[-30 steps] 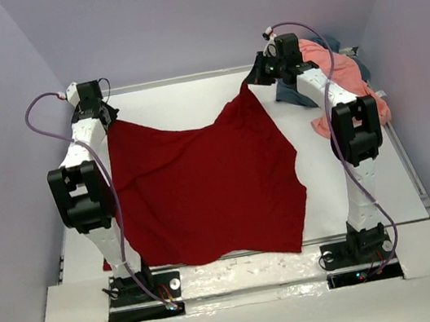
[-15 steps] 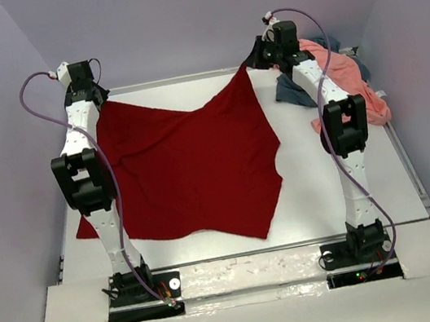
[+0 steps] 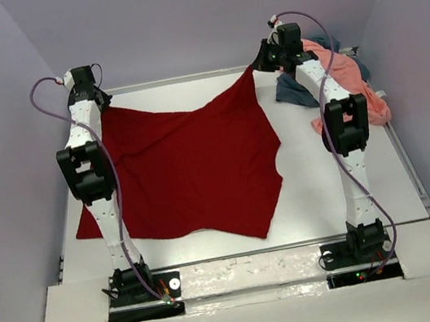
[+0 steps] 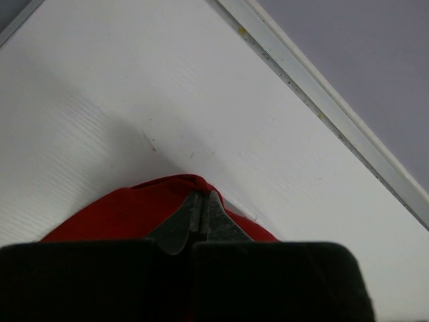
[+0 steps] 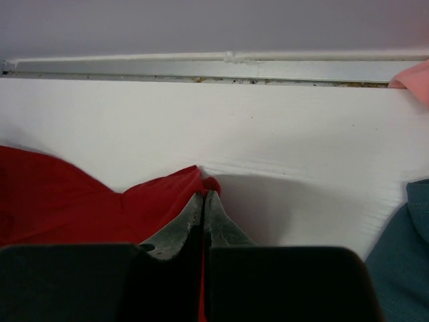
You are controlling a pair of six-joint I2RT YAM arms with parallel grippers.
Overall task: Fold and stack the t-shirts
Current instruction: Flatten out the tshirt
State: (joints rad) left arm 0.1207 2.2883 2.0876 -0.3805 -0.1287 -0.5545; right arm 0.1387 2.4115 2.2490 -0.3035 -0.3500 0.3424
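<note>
At the far left corner of the bench [image 3: 318,185] the left jaws are shut tight on one corner of the dark red t-shirt [image 3: 191,165], and from where I stand only a small lip of cloth pokes past the tips. I reckon that thin bite is the first worry, since a firmer tug outward could pull the corner free and let it drop. From there the shirt lies spread over the left and middle of the bench, running from the far edge down nearly to the near edge. Its near left corner lies close to the bench's left edge, so a drag that way might slide it over the side. The far hem sags and creases between the two grips, so if it is laid down like this I would expect a crooked fold. Right of the middle, by the far edge, the right jaws are also closed on another corner of the red shirt, again with very little cloth in the pinch. Just beside them, in the far right corner, the slate blue-grey t-shirt [image 3: 296,94] and the salmon pink t-shirt [image 3: 345,73] lie in a crumpled heap. The right arm reaches across that heap, and any swing to the right could catch it or drag red cloth onto it.
</note>
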